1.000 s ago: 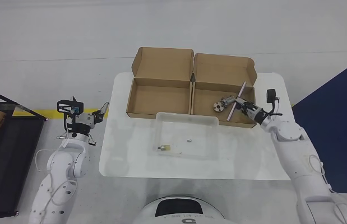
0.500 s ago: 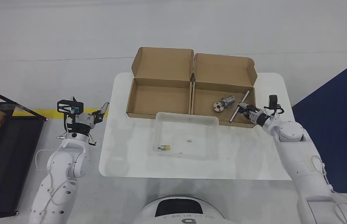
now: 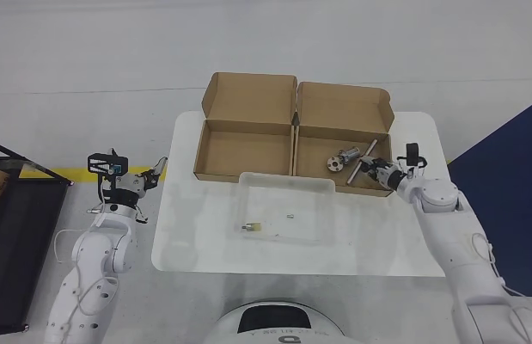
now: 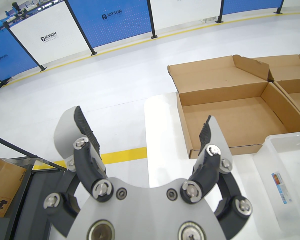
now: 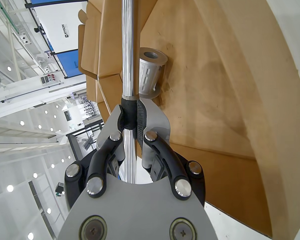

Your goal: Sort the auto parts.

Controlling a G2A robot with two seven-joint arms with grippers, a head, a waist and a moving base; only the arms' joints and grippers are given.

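My right gripper (image 5: 131, 118) (image 3: 375, 168) is shut on a shiny metal rod (image 5: 130, 41) (image 3: 362, 160), held low inside the right cardboard box (image 3: 317, 148). A silver flanged hub (image 5: 150, 76) (image 3: 342, 159) lies on that box's floor just beyond the rod. The left cardboard box (image 3: 244, 153) (image 4: 230, 118) holds nothing. A clear plastic tray (image 3: 248, 206) (image 4: 272, 161) in front of the boxes holds a small bolt-like part (image 3: 250, 227) and a tiny screw (image 3: 290, 215). My left gripper (image 4: 142, 126) (image 3: 154, 168) hangs open off the table's left side.
Both boxes have their lids folded back toward the far edge of the white table (image 3: 197, 241). A dark cart (image 3: 16, 224) with a cardboard carton (image 4: 5, 186) stands on the floor to the left. Blue and white fence panels (image 4: 120, 18) line the room behind.
My right gripper has lowered the rod into the right box and tilted it flatter, close to the hub. The left arm has not moved.
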